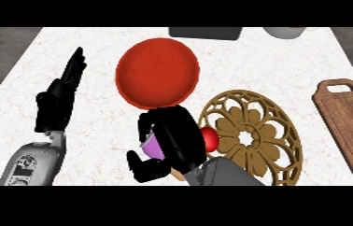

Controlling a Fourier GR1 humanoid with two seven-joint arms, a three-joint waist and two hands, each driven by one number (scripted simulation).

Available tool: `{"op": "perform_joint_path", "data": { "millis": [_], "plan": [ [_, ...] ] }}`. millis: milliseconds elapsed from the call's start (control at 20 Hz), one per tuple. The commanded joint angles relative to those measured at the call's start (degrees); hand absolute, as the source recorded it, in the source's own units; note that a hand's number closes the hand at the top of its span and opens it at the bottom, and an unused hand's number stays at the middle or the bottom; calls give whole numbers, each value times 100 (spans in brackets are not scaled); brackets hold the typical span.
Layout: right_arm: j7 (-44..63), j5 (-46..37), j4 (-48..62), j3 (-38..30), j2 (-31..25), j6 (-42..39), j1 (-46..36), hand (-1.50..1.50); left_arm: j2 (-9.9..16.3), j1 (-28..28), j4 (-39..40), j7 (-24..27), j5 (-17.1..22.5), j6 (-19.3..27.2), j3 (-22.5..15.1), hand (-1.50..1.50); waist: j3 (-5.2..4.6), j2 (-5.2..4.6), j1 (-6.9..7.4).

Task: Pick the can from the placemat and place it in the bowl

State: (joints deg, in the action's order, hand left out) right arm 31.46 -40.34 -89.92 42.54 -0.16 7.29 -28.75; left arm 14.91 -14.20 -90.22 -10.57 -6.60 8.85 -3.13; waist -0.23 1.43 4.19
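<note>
While curled round the purple can [152, 148], right hand [172, 136] just below red bowl [158, 73]; left hand [66, 87] straight-fingered.

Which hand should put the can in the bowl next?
Probably the right hand: it is curled round the can, just below the red bowl. The left hand rests open at the left.

Can [153, 148] mostly hidden inside right robot hand [172, 136]

- I see a white marbled counter [96, 141].
- Red bowl [158, 72] mid-counter.
- Gold placemat [257, 136] toward the near right.
- Wooden board [338, 115] at the right edge.
</note>
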Motion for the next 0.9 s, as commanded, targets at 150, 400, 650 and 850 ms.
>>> {"op": "perform_joint_path", "data": {
  "millis": [150,400,650,850],
  "plan": [
    [2208,-354,-117,684,16,1661,-786,150,-32,-116,70,-3,-27,14,-8,0,-2,-55,63],
    [3214,-537,515,688,16,2641,-1796,150,-168,-211,158,105,-149,106,-123,0,3,-140,109],
    [3775,-671,1327,670,15,3292,-2670,150,-3,-308,174,31,32,-122,32,0,6,-153,86],
    [3428,-558,2247,385,14,3756,-3100,150,-121,-163,210,184,-62,39,25,0,11,-183,1]
  ]
}}
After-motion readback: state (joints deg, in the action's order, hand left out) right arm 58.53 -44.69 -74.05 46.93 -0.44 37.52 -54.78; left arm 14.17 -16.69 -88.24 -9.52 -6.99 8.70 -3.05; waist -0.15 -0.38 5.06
